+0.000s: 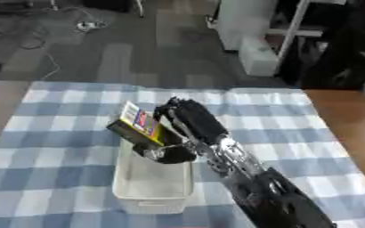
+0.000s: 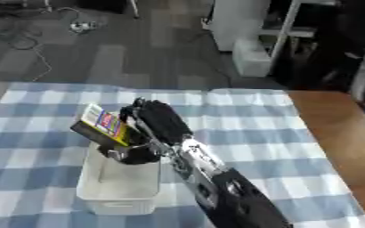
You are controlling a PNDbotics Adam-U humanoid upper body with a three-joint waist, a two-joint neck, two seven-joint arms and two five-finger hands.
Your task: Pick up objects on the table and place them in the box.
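My right hand [image 1: 187, 121] reaches in from the lower right and is shut on a flat yellow packet [image 1: 141, 125] with a dark side and a coloured label. Tilted, the packet hangs over the far end of the white box [image 1: 151, 192], which stands on the blue-and-white checked cloth. The thumb curls under the packet's lower edge, while the fingers lie along its right side. What I can see of the box's inside looks bare. No left hand appears in either view.
The checked tablecloth [image 1: 294, 111] covers the table, with bare brown table [image 1: 349, 120] showing at the right. Beyond the far edge lie grey floor, cables [image 1: 30, 35] and white furniture [image 1: 252, 31].
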